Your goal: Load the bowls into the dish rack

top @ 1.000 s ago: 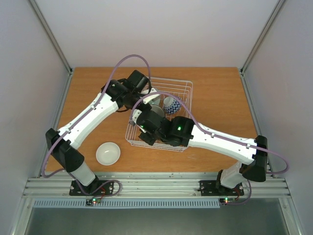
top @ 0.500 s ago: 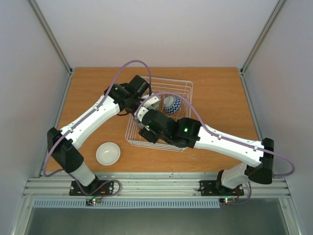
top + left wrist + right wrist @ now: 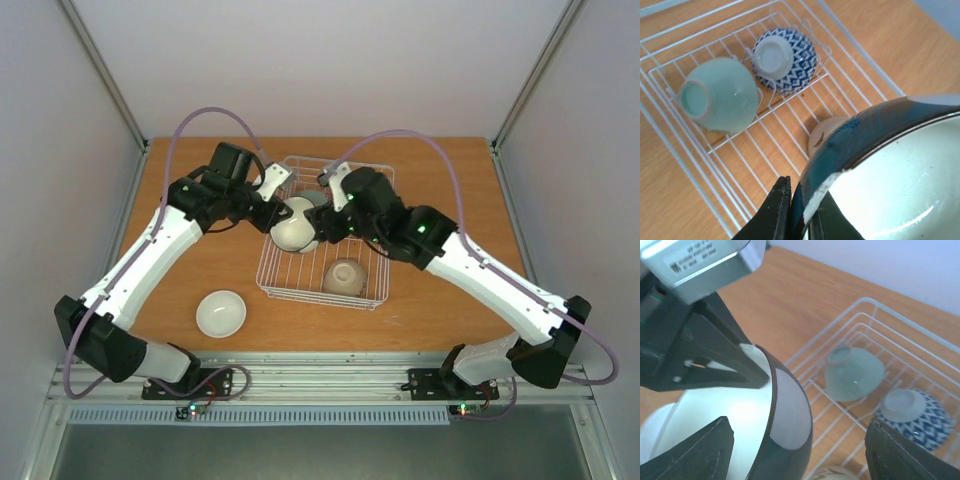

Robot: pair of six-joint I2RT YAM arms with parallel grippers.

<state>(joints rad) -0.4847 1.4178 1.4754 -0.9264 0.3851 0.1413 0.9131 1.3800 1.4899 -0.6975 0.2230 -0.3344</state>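
My left gripper is shut on the rim of a dark bowl with a white inside, held above the left part of the white wire dish rack. In the left wrist view its fingers pinch that rim. My right gripper is open and straddles the same bowl's wall without touching. In the rack, a pale green bowl and a blue patterned bowl lean upside down. A beige bowl lies near the front. A white bowl sits on the table.
The rack stands mid-table on the orange wooden top. Both arms cross over the rack's back half and hide the green and blue bowls from the top view. Grey walls close the table at left, right and back.
My right gripper has opened, letting go of the dark bowl, and swung up to the rack's back. The left arm has shifted left with the dark bowl.
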